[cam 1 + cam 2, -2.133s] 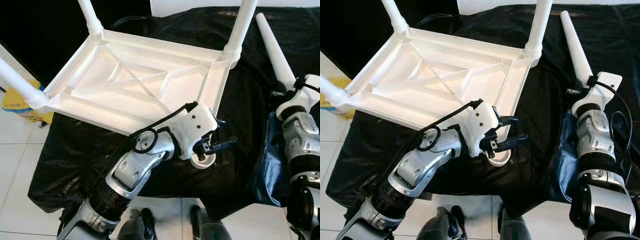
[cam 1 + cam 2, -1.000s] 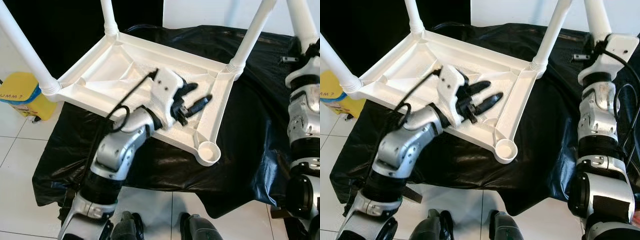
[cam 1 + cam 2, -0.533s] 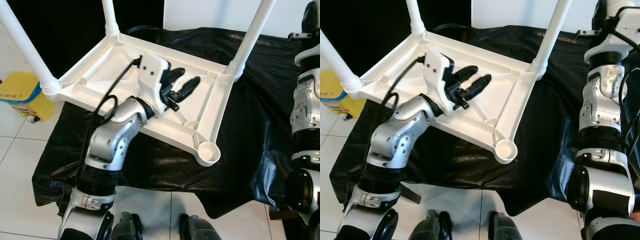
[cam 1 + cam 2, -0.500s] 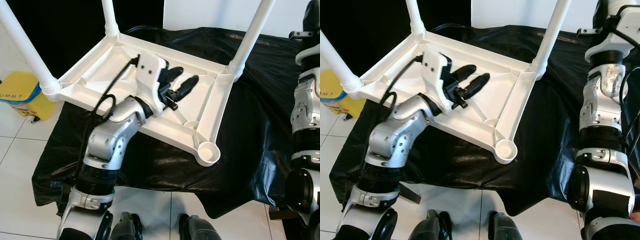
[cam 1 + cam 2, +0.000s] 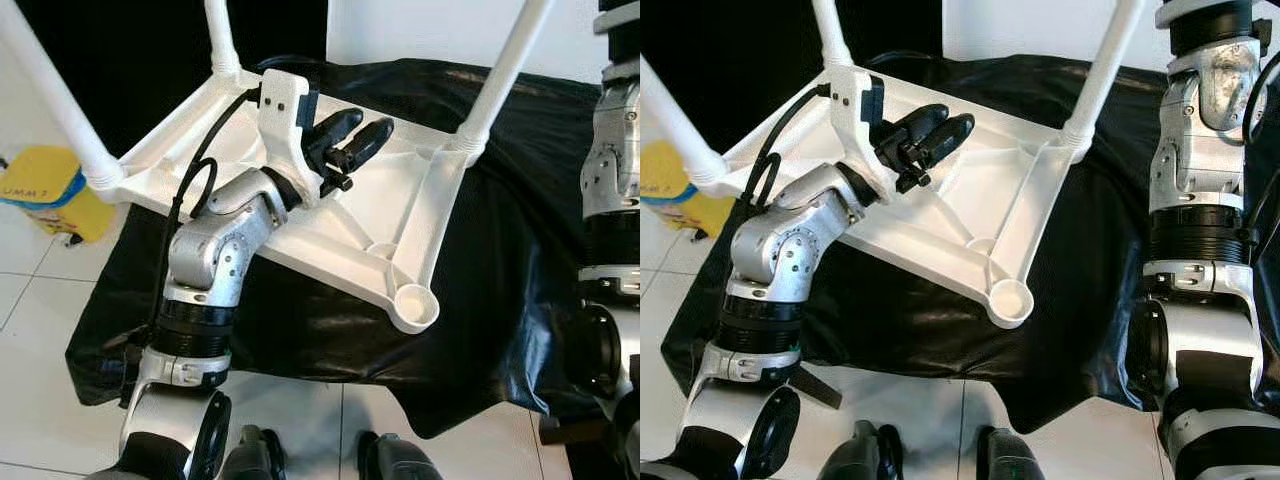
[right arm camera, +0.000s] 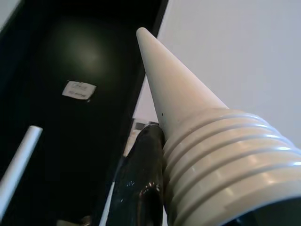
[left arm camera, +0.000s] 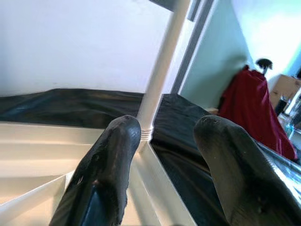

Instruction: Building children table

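Observation:
A white children's table (image 5: 330, 225) lies upside down on a black sheet (image 5: 520, 200). Three white legs stand in its corners: far left (image 5: 220, 40), near left (image 5: 50, 100) and far right (image 5: 505, 75). The near right corner socket (image 5: 417, 308) holds nothing. My left gripper (image 5: 362, 127) hovers open above the ribbed underside, with nothing between its fingers (image 7: 108, 165). My right arm (image 5: 1200, 150) is raised at the right edge. In the right wrist view my right gripper (image 6: 169, 141) is shut on a loose tapered white leg (image 6: 188, 113) near its ribbed end.
A yellow container (image 5: 40, 185) sits on the tiled floor left of the sheet. A red cloth (image 7: 249, 108) hangs beyond the table in the left wrist view. My feet (image 5: 380, 460) stand on white tiles at the sheet's near edge.
My left gripper rose from beside the near right socket and swung back over the table's underside. My right arm lifted the loose leg upward, out of the top of the eye views.

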`<state>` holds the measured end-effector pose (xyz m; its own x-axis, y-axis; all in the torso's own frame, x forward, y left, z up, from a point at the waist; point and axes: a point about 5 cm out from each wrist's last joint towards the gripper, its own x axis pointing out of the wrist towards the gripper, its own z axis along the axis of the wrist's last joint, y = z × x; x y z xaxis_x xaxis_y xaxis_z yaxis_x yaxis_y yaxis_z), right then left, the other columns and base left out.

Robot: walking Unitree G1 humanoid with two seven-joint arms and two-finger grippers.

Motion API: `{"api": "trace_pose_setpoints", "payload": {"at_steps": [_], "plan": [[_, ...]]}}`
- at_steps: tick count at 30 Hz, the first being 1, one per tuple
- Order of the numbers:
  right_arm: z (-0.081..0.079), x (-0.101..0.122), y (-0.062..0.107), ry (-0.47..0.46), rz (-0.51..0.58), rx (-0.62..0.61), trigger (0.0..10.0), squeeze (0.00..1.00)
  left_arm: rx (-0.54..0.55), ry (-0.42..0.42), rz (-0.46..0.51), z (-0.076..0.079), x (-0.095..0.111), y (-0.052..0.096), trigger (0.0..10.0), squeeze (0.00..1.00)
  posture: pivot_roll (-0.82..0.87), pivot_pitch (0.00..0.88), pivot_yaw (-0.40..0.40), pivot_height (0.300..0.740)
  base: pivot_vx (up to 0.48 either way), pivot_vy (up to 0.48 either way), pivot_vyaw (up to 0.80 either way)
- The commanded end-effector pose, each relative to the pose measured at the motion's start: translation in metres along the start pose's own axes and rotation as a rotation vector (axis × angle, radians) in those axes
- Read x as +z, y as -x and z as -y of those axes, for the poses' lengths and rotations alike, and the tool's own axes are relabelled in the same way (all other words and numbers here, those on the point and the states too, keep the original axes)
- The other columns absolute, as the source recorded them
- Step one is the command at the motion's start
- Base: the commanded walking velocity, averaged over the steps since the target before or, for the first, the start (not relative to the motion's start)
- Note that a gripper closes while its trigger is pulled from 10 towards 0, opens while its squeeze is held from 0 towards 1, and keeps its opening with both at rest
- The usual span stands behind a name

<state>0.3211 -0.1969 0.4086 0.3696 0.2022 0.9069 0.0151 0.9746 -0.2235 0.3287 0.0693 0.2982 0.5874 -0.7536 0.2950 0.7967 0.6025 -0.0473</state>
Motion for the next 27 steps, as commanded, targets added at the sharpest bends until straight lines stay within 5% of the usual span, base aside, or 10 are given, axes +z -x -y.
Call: {"api": "trace_pose_setpoints", "payload": {"at_steps": [1,6,7,9,11,15,20,21,27], "plan": [[-0.010,0.006,0.000,-0.023,0.028,0.054,10.0,0.00,-0.096,0.038,0.021,0.003,0.009,-0.003,10.0,0.00,-0.03,0.088,-0.035,0.740,0.000,0.000,0.00],[-0.021,0.001,0.007,-0.056,0.001,0.100,10.0,0.00,-0.108,0.096,0.065,-0.003,0.019,-0.002,10.0,0.00,-0.03,0.087,-0.028,0.740,0.000,0.000,0.00],[-0.029,-0.004,0.016,-0.090,-0.037,0.128,10.0,0.00,-0.112,0.153,0.106,-0.007,0.026,-0.001,10.0,1.00,-0.04,0.089,-0.016,0.740,0.000,0.000,0.00],[-0.029,-0.004,0.016,-0.090,-0.037,0.128,10.0,0.00,-0.112,0.153,0.106,-0.007,0.026,-0.001,10.0,1.00,-0.04,0.089,-0.016,0.740,0.000,0.000,0.00],[-0.045,-0.011,0.037,-0.169,-0.111,0.178,10.0,0.00,-0.128,0.287,0.193,-0.015,0.040,0.001,10.0,1.00,-0.06,0.092,0.004,0.740,0.000,0.000,0.00],[-0.061,-0.015,0.056,-0.237,-0.172,0.212,10.0,0.00,-0.156,0.398,0.265,-0.020,0.048,0.001,10.0,1.00,-0.08,0.092,0.018,0.740,0.000,0.000,0.00],[-0.073,-0.016,0.069,-0.289,-0.209,0.225,10.0,0.00,-0.181,0.455,0.300,-0.023,0.052,0.000,10.0,0.92,-0.11,0.094,0.032,0.740,0.000,0.000,0.00],[-0.080,-0.014,0.076,-0.311,-0.225,0.237,10.0,0.00,-0.195,0.477,0.309,-0.024,0.053,-0.002,10.0,0.00,-0.12,0.097,0.039,0.740,0.000,0.000,0.00],[-0.098,-0.008,0.094,-0.382,-0.283,0.288,10.0,0.00,-0.211,0.510,0.282,-0.025,0.047,-0.008,10.0,0.00,-0.16,0.113,0.058,0.740,0.000,0.000,0.00]]}}
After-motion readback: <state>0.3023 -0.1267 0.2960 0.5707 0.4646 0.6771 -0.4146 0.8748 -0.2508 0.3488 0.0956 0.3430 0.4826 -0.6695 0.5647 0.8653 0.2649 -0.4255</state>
